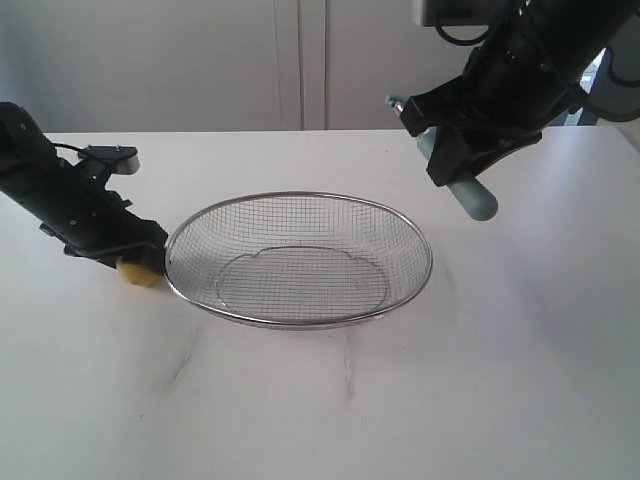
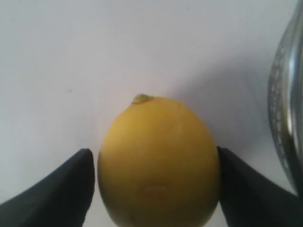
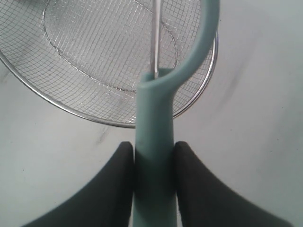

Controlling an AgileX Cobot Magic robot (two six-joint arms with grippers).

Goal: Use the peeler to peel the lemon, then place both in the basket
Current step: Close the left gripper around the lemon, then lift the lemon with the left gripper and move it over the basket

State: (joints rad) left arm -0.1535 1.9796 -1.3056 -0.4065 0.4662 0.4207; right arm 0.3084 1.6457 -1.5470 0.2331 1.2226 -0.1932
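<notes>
The yellow lemon (image 2: 158, 161) rests on the white table just outside the left rim of the wire-mesh basket (image 1: 300, 322), its nub end pointing away from the wrist. My left gripper (image 2: 156, 182) is open around it, with a thin gap showing at one finger (image 2: 71, 189). In the exterior view the lemon (image 1: 140, 273) peeks out under the left gripper (image 1: 140, 260). My right gripper (image 3: 154, 149) is shut on the pale teal handle of the peeler (image 3: 154, 123). It holds the peeler (image 1: 472, 195) in the air above the basket's far right side.
The basket's rim (image 2: 289, 109) stands close beside the lemon and the left fingers. The basket (image 3: 94, 113) holds nothing. White cabinet doors (image 1: 300, 60) rise behind the table. The table's back edge (image 1: 250, 132) runs behind both arms.
</notes>
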